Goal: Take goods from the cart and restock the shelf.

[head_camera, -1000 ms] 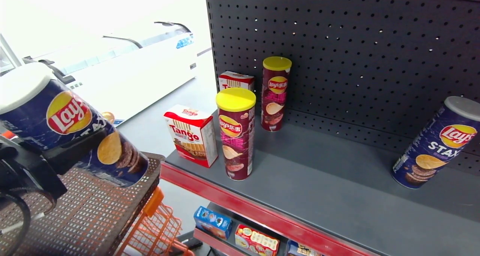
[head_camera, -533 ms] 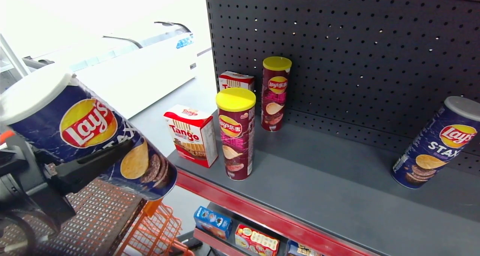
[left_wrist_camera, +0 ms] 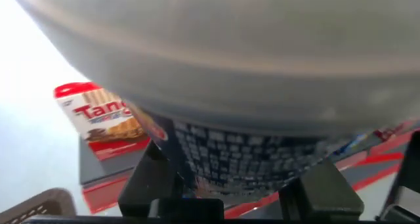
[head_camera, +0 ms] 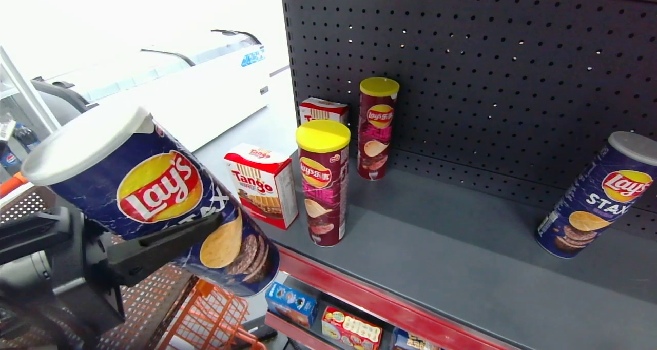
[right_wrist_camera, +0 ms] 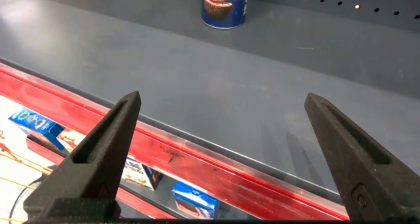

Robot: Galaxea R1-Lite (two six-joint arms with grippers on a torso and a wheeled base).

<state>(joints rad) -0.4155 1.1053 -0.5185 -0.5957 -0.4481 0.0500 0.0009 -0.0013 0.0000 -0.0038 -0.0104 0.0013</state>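
Observation:
A blue chip can with a grey lid hangs tilted at the left, lid up, over the cart, just short of the shelf's red front edge. My left gripper is shut on it; one black finger lies across its side. In the left wrist view the can sits between both fingers. My right gripper is open with nothing between its fingers, above the front of the grey shelf board. Beyond it stands a second blue can.
On the shelf stand two maroon cans with yellow lids, two red-and-white wafer boxes and a blue can at right. Bare board lies between them. Boxes fill the lower shelf.
My left gripper has carried the blue can to the right, toward the shelf's front edge. The goods on the shelf have not moved.

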